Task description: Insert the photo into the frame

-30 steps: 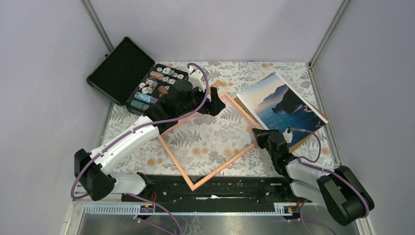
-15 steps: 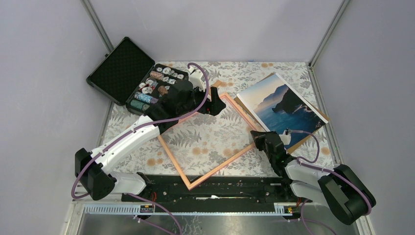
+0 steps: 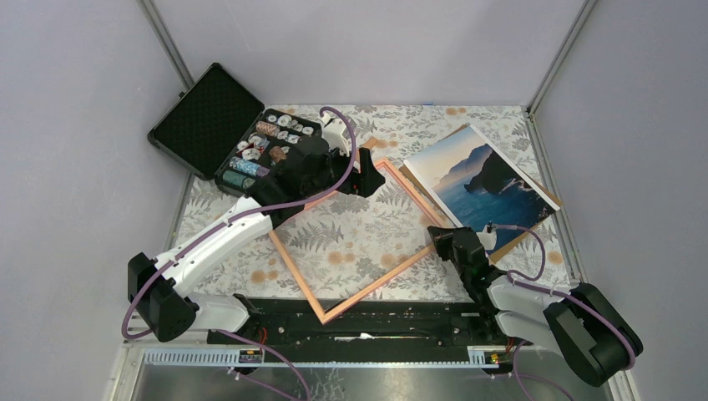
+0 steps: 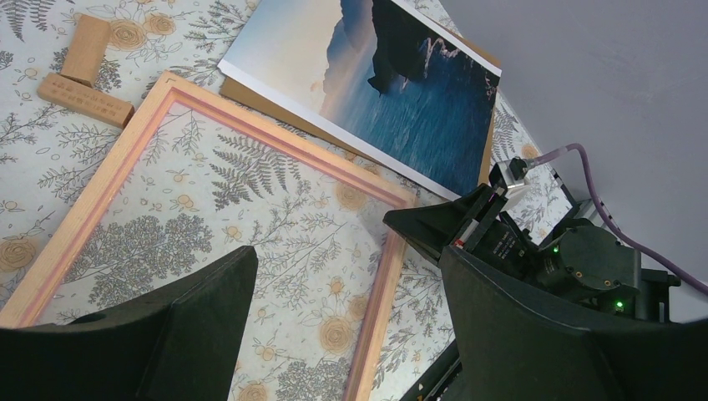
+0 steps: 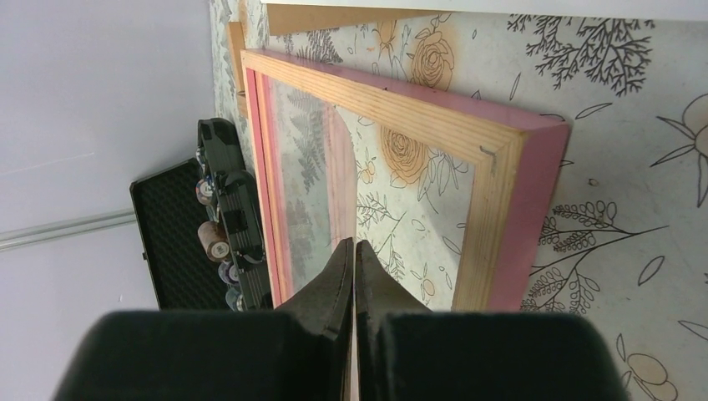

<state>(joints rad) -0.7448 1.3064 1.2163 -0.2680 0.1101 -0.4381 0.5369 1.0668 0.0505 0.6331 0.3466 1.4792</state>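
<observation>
the photo [image 4: 376, 92] lies just outside the frame [image 4: 284, 138], alongside one rail.

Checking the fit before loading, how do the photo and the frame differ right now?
The photo is a solid blue mountain print; the frame is a pinkish-orange wooden outline with tablecloth showing through. The photo rests on a brown board; the frame lies directly on the tablecloth. The frame looks larger than the photo. Both lie flat, side by side, askew.
</observation>
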